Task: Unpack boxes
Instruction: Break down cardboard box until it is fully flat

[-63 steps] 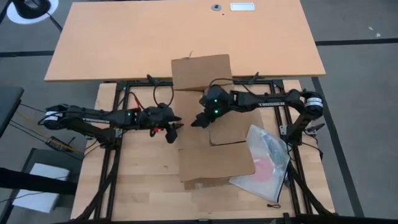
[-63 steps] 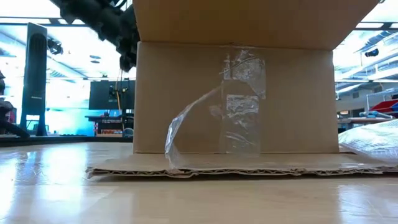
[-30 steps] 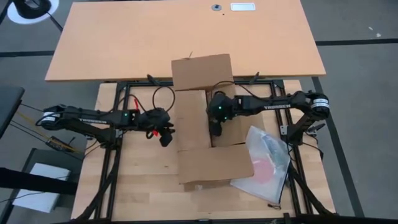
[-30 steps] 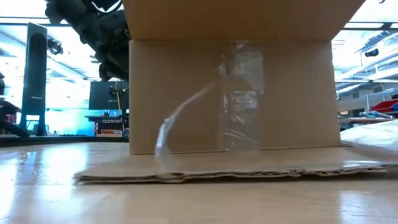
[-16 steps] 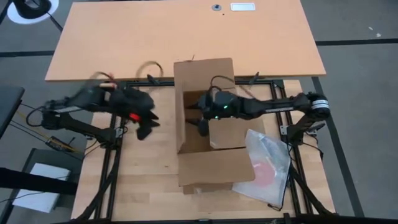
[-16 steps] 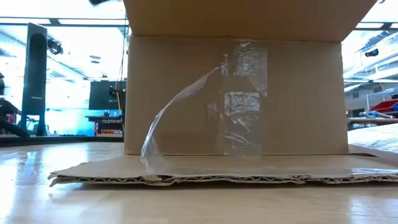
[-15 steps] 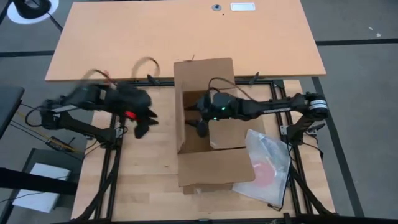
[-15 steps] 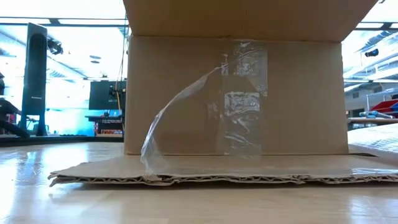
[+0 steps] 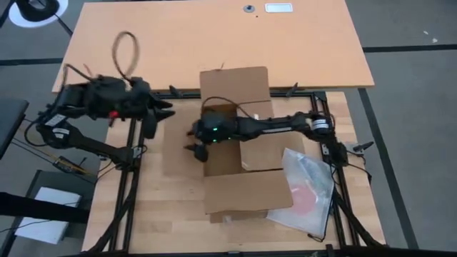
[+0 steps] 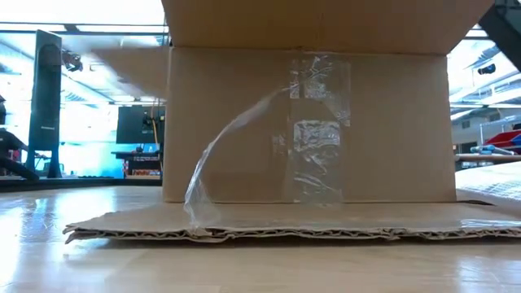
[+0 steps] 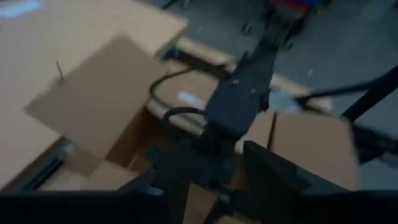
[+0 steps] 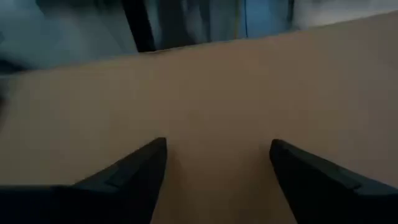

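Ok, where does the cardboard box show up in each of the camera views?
High view: cardboard box at centre, flaps spread, right gripper at its left edge.
Low view: its wall fills the middle, tape strip on it.
Left wrist view: box beyond the right arm.
Right wrist view: cardboard surface fills the frame.
Shared landmark: the far flap.

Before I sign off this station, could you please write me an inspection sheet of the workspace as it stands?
Surface: wooden table, under the carton.
Job's things: brown carton, flaps spread; loose tape strip hanging off its side.
Clutter: clear plastic bag beside the carton.
Hands: right hand open at the carton's left wall, flap against it; left hand clear of the carton, holding nothing.
Cables: looped cable on the left arm.
Surroundings: second table behind.
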Controlling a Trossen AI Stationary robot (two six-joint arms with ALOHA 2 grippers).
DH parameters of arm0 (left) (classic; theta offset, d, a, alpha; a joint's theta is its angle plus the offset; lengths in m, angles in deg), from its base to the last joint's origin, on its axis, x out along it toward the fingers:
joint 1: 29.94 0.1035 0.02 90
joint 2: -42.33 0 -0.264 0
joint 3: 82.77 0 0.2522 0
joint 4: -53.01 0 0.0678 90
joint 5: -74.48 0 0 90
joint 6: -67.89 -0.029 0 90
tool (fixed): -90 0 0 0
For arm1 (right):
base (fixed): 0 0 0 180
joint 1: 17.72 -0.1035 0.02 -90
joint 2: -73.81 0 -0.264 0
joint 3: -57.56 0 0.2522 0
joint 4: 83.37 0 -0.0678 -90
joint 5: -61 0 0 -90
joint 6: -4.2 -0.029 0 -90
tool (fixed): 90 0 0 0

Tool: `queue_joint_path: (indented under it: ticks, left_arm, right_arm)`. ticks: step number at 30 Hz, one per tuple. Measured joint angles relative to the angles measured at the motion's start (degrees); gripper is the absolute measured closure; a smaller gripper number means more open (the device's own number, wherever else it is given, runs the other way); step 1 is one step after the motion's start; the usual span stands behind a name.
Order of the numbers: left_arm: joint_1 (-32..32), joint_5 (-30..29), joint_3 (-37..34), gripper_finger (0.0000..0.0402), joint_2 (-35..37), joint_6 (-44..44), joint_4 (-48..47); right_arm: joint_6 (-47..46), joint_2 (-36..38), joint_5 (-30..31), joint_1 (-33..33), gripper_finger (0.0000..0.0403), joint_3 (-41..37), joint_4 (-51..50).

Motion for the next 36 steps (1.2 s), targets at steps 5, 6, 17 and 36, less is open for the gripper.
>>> queue_joint_path:
  ticks: [5, 6, 17, 36]
  left_arm:
    - [-0.02, -0.28, -10.92, 0.0245, 0.54, 3.28, 4.64]
    - [0.0, -0.17, -13.49, 0.0245, 0.84, 3.43, 6.88]
    - [0.0, 2.63, -25.14, 0.0245, 0.2, 1.13, 30.4]
    - [0.79, 1.34, -19.18, 0.0245, -37.86, -11.93, 29.99]
  right_arm:
    - [-0.08, -3.19, -1.29, 0.1, 0.0111, 10.62, -22.17]
    - [0.86, -3.19, -1.26, 0.08, 0.0111, 12.23, -24.93]
    - [3.45, 15.21, 5.82, 0.43, 0.0111, 17.5, -55.68]
    - [-4.4, 61.62, 11.18, 6.11, 0.0111, -27.89, -60.85]
